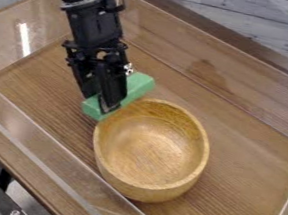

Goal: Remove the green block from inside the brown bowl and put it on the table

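Note:
The green block (136, 85) is held in my gripper, just left of and behind the brown bowl (152, 149). The bowl is empty inside. My black gripper (106, 100) comes down from the upper left, and its fingers stand shut on the near part of the block. The fingers hide the block's middle; only its far corner and near left edge show.
Clear acrylic walls border the table, with one along the front (44, 166) and one on the left (16, 31). A grey surface lies beyond the far edge (253, 19).

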